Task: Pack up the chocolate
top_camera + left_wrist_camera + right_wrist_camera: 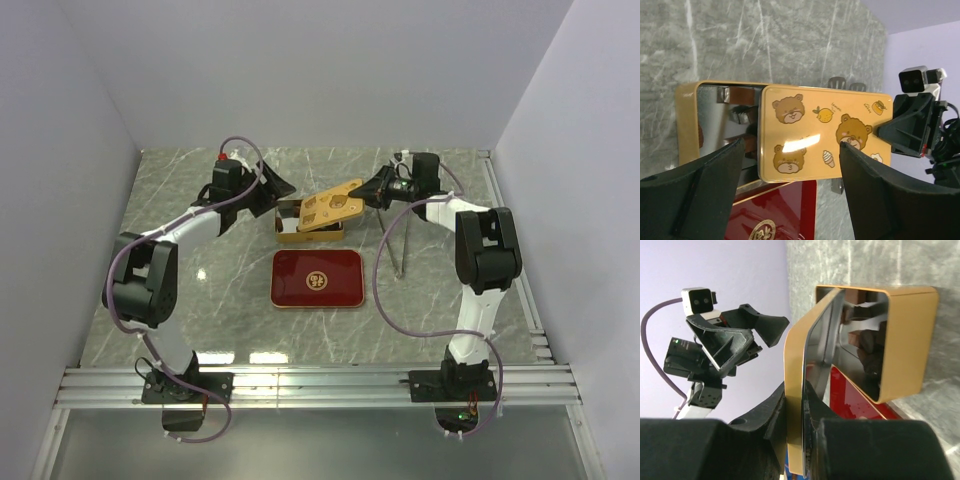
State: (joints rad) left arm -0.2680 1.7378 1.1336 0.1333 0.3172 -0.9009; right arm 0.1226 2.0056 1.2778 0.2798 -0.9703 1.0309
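Chocolate pieces lie inside the yellow tin, just behind the red tray. The right gripper pinches the bear-printed lid by its edge, tilted over the tin. The left gripper hangs spread wide beside it.

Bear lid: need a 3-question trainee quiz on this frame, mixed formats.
1. True or false: the right end effector grips the bear lid by its edge, holding it tilted over the gold tin.
2. Relative to the gold tin, the red tray lies: A) nearer the arm bases; B) nearer the back wall; C) inside it.
3. Fill in: the left end effector is ____, holding nothing.

Key: 1 true; 2 A; 3 open.
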